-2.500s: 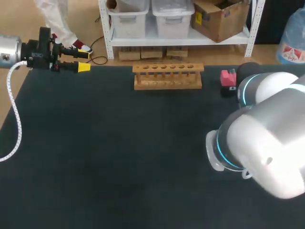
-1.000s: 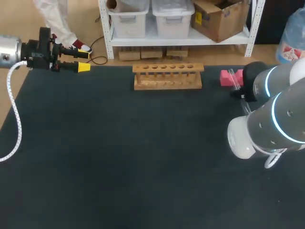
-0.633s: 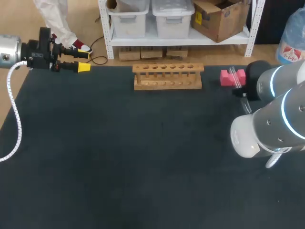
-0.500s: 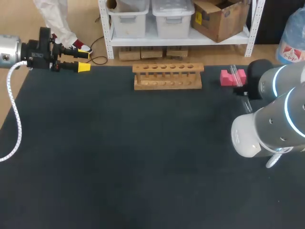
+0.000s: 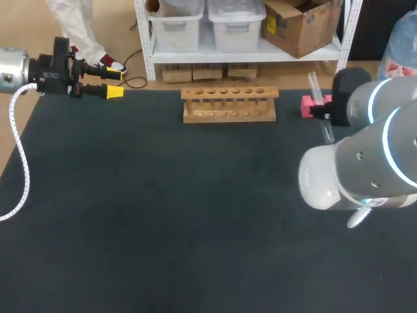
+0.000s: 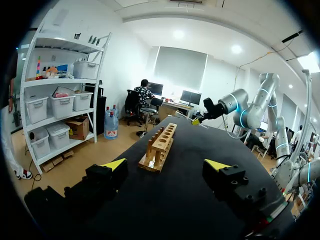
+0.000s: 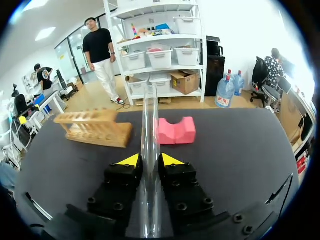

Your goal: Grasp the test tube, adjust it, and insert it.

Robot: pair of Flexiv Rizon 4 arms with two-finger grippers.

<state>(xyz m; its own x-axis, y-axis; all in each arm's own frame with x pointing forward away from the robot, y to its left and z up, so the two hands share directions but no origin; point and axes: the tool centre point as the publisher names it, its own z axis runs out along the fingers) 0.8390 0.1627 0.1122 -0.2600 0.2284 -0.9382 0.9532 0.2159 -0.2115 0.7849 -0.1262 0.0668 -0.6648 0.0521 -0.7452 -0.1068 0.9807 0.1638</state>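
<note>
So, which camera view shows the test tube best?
The right wrist view: the test tube lies close, clamped in the right gripper. The head view shows a thin clear sliver near the pink block; the left wrist view, nothing clear.

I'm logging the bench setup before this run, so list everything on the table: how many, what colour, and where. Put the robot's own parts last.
test tube: one, clear, clamped in the right claw, sticking out ahead of its fingers
rack: one, light wood, row of holes on top, far edge of the table near the middle
block: one, pink, notched on top, far right of the table, right of the rack
table: one, black top
left claw: one, black with yellow tips, open and holding nothing, at the far left corner
right claw: one, black with yellow tips, shut on the test tube, near the block
</note>
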